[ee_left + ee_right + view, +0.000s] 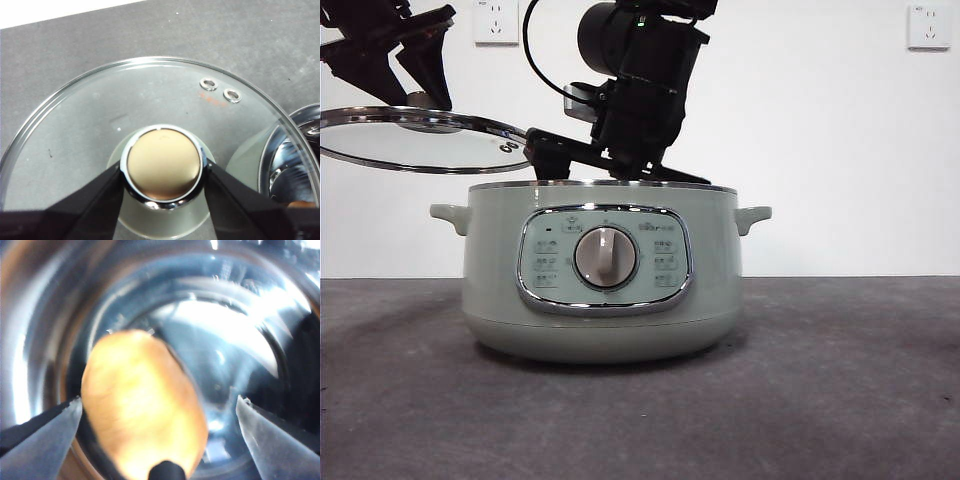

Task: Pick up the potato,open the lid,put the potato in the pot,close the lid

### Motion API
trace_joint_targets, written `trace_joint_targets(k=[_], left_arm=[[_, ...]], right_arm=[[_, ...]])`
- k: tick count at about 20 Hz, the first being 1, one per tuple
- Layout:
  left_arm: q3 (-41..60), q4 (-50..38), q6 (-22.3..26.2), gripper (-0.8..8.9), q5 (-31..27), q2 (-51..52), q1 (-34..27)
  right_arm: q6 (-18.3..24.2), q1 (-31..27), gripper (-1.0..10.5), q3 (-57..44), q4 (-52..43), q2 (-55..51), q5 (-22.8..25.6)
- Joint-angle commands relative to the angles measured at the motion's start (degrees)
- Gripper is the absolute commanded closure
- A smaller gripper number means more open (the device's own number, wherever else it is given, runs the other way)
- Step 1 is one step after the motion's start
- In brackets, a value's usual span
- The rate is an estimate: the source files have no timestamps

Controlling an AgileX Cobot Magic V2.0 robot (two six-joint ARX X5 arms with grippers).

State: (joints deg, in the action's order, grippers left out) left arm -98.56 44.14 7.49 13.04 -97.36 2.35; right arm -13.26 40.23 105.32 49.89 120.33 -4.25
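Above the open pot [600, 275], raised clear to one side: the glass lid [420, 140], pinched by its round knob [164, 164] in the left gripper [164, 172], jaws closed on the knob's chrome collar. Inside the pot's shiny steel bowl: the potato [142, 405], seen from the right wrist between the spread jaws of the right gripper [157, 412], neither jaw touching it, so apparently already let go. Whether resting on the bottom or just above it, impossible to tell through the blur. Dipped into the pot's mouth in the front view: the right arm, dark and bulky. Probably a firm, fairly light, rough-skinned potato, easy to grip across its narrow middle. Likely a heavier, smooth, breakable lid, safest carried level by the knob and lowered gently onto the rim.
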Motion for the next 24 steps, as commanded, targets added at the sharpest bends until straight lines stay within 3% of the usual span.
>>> trace_joint_targets(k=[1, 10, 14, 24], left_arm=[[-0.5, -1.2, 0.1, 8.22, 0.7, 1.0, 0.7], [-0.5, 3.4, 0.3, 8.22, 0.4, 1.0, 11.3], [-0.5, 3.6, 0.2, 8.22, 0.1, 1.0, 16.5], [-0.5, 4.2, -1.1, 8.22, -7.1, 0.5, 27.8]], right_arm=[[0.0, 0.8, 2.7, 0.3, 0.6, -3.4, 1.9], [9.0, 1.6, 2.9, 0.3, 16.1, -24.1, 14.6], [10.3, 0.6, 2.9, 0.3, 21.5, -28.8, 15.2], [12.1, 0.2, 2.9, 0.0, 29.0, -37.7, 15.1]])
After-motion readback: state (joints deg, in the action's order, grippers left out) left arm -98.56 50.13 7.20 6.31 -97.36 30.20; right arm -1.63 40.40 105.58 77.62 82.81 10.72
